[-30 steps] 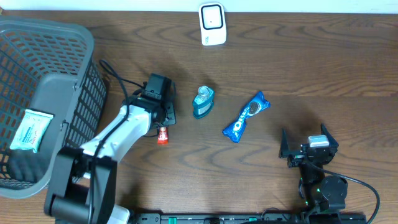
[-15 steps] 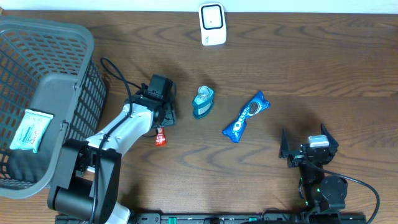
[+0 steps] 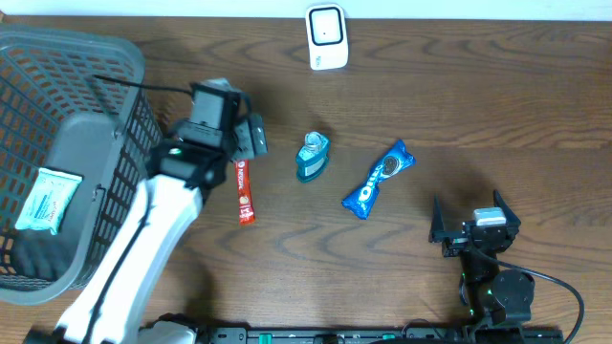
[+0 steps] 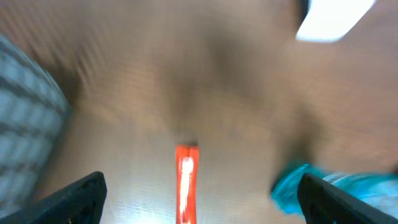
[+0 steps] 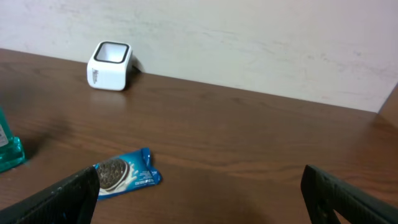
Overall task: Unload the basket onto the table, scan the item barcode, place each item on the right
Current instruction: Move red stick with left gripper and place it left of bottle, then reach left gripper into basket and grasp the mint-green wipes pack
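A red stick packet [image 3: 245,191] lies flat on the wooden table, held by nothing; in the left wrist view the packet [image 4: 186,180] shows blurred between the fingertips. My left gripper [image 3: 236,141] hovers open well above its far end. The white barcode scanner [image 3: 327,36] stands at the table's back edge, a blurred white patch [image 4: 336,18] in the left wrist view. A teal bottle [image 3: 312,158] and a blue Oreo pack [image 3: 380,179] lie to the right. My right gripper [image 3: 473,229] stands open and empty near the front right, with the Oreo pack [image 5: 121,174] ahead of it on the left.
A grey mesh basket [image 3: 115,105] fills the left side, close beside the left arm, with a white packet [image 3: 48,199] inside. The scanner [image 5: 110,65] stands against the back wall. The teal bottle [image 4: 298,186] is right of the left gripper.
My left gripper has opened and let go of the red packet, which now lies flat on the table. The left arm rose and drew back toward the basket. The right arm has not moved.
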Motion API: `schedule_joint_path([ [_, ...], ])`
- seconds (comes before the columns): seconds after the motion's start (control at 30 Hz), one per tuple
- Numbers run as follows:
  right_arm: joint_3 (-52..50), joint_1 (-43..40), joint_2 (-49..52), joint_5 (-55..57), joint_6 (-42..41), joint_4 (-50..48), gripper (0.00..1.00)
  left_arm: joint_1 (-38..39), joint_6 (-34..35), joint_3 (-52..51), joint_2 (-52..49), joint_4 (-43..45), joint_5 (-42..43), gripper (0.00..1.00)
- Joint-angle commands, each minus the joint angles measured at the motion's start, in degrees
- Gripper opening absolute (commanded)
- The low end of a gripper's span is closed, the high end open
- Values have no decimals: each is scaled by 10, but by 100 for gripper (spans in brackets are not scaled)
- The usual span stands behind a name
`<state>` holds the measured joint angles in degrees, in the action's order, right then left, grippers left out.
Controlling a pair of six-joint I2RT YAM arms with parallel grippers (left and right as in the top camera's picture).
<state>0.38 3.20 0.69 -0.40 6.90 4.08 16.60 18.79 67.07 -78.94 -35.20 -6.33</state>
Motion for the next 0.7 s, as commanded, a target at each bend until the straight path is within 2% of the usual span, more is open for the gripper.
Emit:
schedule_joint_path([
  [0.0,0,-2,-3,1,-4,2,99,-39,-62,103,63,-29,-13,98],
  [0.17,0,-2,-3,1,-4,2,99,-156,-66,211,78,-68,-12,98],
  [0.27,0,-2,-3,1,-4,2,99,-240,-25,232,78,-102,-12,98],
  [0.4,0,-2,-3,1,-4,2,99,-373,111,227,64,-176,-12,98],
  [0.53,0,-2,-3,1,-4,2,99,-426,139,204,50,-192,-12,98],
  [0.67,0,-2,-3,1,-4,2,99,-473,176,140,45,-177,-13,98],
])
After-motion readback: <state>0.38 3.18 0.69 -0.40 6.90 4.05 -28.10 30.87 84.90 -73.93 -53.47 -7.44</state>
